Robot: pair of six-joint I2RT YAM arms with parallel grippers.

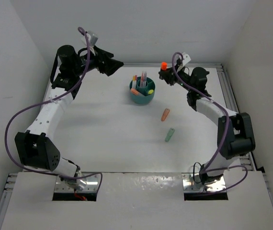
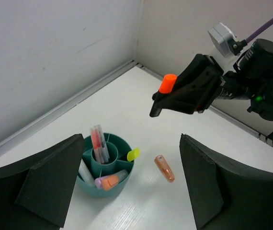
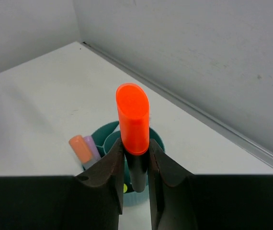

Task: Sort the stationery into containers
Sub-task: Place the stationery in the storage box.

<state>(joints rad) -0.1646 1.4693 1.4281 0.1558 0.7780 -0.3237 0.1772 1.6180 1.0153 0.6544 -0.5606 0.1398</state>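
Toward the back of the white tabletop point(image 1: 103, 124), between the two arms: a small round teal plastic organiser cup point(image 1: 142, 94) with inner dividers. Holds thin pink and grey pens point(image 2: 98, 140) upright in its centre tube. Holds in the ring compartments a stubby orange marker point(image 2: 110, 182) leaning beside a pale purple one point(image 2: 98, 182), plus a yellow-tipped marker point(image 2: 133, 154) poking over the rim.

Just right of the cup, up off the table: the right gripper point(image 1: 164, 73), fingers point(image 3: 103, 175) clamped on the black barrel of a stubby marker with a bright orange cap point(image 3: 132, 117), cap pointing up. From the right wrist, lines up with the cup below and beyond it.

Left of the cup and behind it, also up in the air: the left gripper point(image 1: 116, 64), black fingers point(image 2: 43, 187) spread wide apart, empty.

On the bare table nearer the arm bases, apart from the cup: a translucent orange stubby marker point(image 1: 165, 114) lying flat. Farther forward, a pale green marker point(image 1: 169, 134), also flat. Both clear of the grippers.
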